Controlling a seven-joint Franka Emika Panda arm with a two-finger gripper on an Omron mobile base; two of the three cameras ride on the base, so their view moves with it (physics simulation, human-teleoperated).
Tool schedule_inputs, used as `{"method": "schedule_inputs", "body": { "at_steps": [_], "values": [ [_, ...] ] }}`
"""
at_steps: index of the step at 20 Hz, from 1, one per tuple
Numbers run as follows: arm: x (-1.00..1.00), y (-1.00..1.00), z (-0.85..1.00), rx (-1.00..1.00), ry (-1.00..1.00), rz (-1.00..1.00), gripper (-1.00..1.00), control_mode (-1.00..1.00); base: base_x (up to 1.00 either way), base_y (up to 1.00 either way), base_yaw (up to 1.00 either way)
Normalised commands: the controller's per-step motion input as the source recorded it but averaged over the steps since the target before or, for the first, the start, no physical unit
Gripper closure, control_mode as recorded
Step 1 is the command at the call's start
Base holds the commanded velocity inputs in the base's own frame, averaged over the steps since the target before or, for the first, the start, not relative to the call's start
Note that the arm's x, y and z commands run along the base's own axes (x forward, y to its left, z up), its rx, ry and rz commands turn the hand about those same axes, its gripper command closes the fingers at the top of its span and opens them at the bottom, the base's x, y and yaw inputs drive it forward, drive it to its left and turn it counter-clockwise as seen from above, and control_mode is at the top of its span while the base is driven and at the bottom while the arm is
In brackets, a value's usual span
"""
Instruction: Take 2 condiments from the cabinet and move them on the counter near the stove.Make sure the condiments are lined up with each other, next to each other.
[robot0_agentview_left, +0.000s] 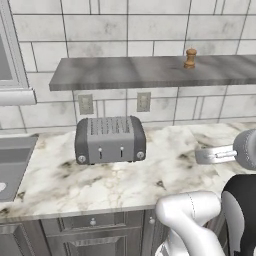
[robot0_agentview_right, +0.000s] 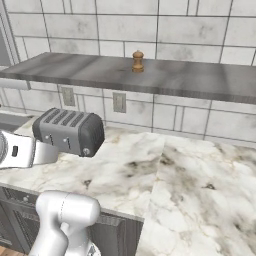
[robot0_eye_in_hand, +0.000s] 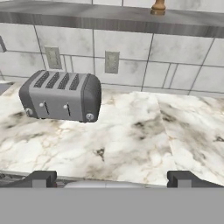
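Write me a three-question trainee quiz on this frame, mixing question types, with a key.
1. True or false: the wooden shaker stands upright on the shelf.
2. The toaster sits on: A) the shelf B) the counter C) the sink.
3. Fill in: the gripper has its jaws ____ and holds nothing.

Key: 1 true; 2 B; 3 open.
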Motion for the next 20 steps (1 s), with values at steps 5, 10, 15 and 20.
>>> {"method": "schedule_inputs", "body": {
  "at_steps": [5, 10, 15, 20],
  "values": [
    [-0.02, -0.09, 0.03, 0.00, -0.06, 0.01, -1.00, -1.00, 0.00, -0.02, 0.00],
    [-0.14, -0.03, 0.24, 0.00, -0.09, 0.03, -1.00, -1.00, 0.00, 0.00, 0.00],
    [-0.14, 0.00, 0.41, -0.03, -0.11, 0.05, -1.00, -1.00, 0.00, 0.00, 0.00],
    [-0.09, 0.00, 0.53, 0.00, -0.02, 0.00, -1.00, -1.00, 0.00, 0.00, 0.00]
  ]
}}
